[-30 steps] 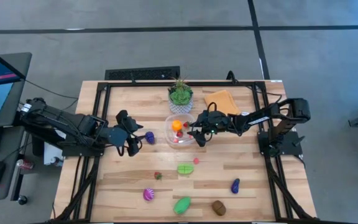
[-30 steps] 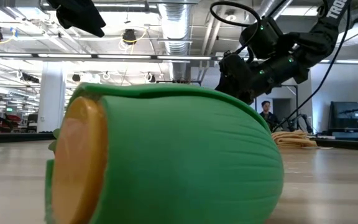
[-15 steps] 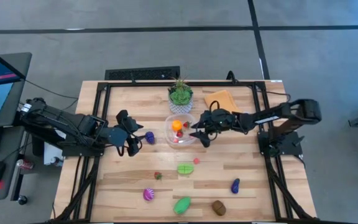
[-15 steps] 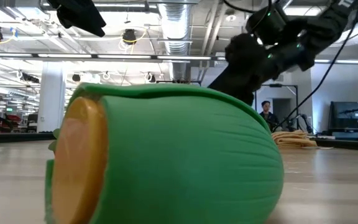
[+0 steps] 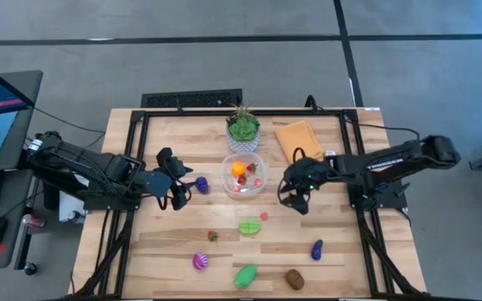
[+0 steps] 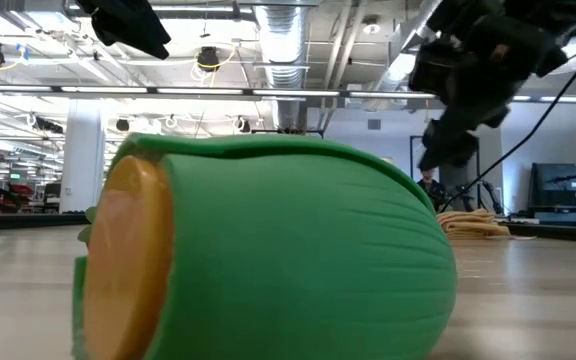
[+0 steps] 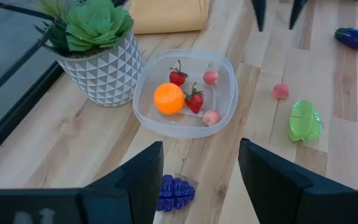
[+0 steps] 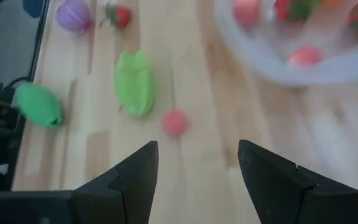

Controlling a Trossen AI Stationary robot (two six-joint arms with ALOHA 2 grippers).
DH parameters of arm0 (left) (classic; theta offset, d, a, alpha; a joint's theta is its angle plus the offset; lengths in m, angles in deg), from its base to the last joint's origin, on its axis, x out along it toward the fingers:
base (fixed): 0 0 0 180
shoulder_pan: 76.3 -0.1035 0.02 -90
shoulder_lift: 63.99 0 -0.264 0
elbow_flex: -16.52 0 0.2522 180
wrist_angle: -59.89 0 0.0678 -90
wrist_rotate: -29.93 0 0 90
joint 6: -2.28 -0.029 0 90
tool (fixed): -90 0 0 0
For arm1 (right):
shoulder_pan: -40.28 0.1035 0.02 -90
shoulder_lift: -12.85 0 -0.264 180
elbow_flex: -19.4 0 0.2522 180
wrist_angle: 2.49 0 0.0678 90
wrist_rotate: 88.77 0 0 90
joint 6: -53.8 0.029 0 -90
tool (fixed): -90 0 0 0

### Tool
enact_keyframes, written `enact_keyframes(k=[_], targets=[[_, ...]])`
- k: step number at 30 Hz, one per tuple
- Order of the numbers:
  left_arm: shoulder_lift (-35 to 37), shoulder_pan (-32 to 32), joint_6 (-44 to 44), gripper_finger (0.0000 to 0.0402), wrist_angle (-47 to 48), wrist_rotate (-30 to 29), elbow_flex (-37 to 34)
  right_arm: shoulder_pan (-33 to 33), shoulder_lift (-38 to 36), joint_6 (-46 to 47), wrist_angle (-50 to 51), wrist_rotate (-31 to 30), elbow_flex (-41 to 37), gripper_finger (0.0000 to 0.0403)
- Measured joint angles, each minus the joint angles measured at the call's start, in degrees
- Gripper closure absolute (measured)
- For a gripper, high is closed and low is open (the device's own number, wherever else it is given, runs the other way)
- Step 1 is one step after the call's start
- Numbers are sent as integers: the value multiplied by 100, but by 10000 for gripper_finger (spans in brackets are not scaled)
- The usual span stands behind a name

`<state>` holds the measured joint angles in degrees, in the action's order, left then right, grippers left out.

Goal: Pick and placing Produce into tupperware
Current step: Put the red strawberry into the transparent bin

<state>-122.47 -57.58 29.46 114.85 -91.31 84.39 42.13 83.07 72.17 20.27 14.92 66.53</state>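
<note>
Tupperware (image 5: 243,176) sits mid-table, already holding some pieces. Left gripper (image 5: 180,186) waits, jaws apart, by a purple piece (image 5: 202,185). Right gripper (image 5: 294,198) (jaws apart, empty) likely seeks the pink ball (image 8: 175,122) next.

We find no text, label, brand, number or sign that can be read in any of these views, neither on the arms nor on the things around them
</note>
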Motion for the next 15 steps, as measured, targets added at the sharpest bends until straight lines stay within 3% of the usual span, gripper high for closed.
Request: enact_keyframes(k=[11, 15], targets=[[-159, 498, 220, 203, -10, 622, 2, 852, -20, 565, 370, -147, 0, 158], [-544, 795, 152, 203, -33, 1142, 2, 982, -20, 569, 465, -234, 0, 158]])
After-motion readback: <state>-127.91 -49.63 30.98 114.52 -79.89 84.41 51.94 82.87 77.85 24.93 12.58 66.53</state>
